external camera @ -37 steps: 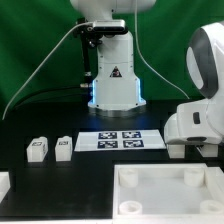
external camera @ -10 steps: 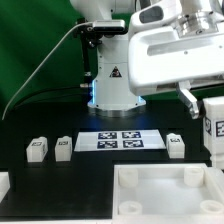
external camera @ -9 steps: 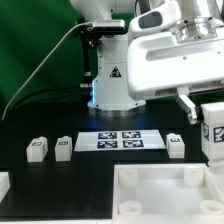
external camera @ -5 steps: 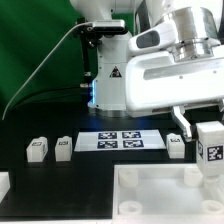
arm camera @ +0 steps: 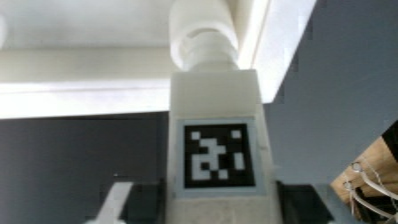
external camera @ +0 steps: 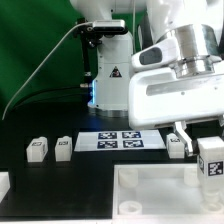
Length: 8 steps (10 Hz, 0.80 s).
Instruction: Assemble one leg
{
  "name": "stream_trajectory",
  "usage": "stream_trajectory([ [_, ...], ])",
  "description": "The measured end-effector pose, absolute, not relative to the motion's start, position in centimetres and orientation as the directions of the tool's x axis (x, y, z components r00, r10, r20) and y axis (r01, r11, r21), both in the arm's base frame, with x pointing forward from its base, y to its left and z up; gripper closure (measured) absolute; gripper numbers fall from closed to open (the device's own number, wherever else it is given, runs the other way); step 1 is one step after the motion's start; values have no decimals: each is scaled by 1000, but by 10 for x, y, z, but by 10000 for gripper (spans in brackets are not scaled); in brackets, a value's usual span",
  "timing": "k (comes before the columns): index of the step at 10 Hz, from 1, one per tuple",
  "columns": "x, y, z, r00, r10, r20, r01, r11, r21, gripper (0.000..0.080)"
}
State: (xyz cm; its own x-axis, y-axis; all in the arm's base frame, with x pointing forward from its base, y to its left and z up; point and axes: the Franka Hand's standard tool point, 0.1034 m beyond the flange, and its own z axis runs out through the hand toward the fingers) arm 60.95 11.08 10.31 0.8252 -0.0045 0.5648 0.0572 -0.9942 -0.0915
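My gripper (external camera: 210, 150) is shut on a white leg (external camera: 211, 166) with a black-and-white tag on its face. It holds the leg upright over the far right part of the large white rimmed panel (external camera: 150, 180). In the wrist view the leg (arm camera: 217, 130) fills the middle between the two dark fingers (arm camera: 151, 200), its round end pointing at the round socket in the panel's corner. Three more legs lie on the black table: two at the exterior view's left (external camera: 38, 149) (external camera: 63, 146) and one behind the gripper (external camera: 176, 144).
The marker board (external camera: 120, 141) lies in the middle of the table before the arm's white base (external camera: 112, 80). A white part (external camera: 4, 183) shows at the left edge. A green backdrop stands behind.
The gripper has risen with the leg, then come down to just over the panel's right side. The other legs have not moved.
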Motion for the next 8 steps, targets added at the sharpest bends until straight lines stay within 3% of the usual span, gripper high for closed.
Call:
stream_trajectory([
  [8, 613, 111, 85, 823, -8, 568, 52, -995, -90, 507],
])
